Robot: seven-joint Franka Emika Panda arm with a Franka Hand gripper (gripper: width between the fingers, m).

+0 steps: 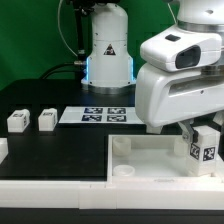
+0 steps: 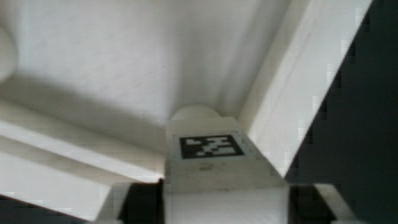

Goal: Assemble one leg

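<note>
My gripper (image 1: pixel 203 138) is shut on a white leg (image 1: pixel 206 147) with a black-and-white tag, holding it upright over the right front corner of the white tabletop tray (image 1: pixel 150 160). In the wrist view the leg (image 2: pixel 214 150) runs between my dark fingers (image 2: pixel 146 200) down toward the tray's corner wall (image 2: pixel 294 70). Whether the leg's lower end touches the tray is hidden. Two more legs (image 1: pixel 17 121) (image 1: pixel 47 119) lie on the black table at the exterior view's left.
The marker board (image 1: pixel 98 115) lies flat behind the tray. A round socket (image 1: pixel 123 172) shows at the tray's front left corner. Part of another white piece (image 1: pixel 2 150) sits at the left edge. The robot base (image 1: pixel 108 50) stands at the back.
</note>
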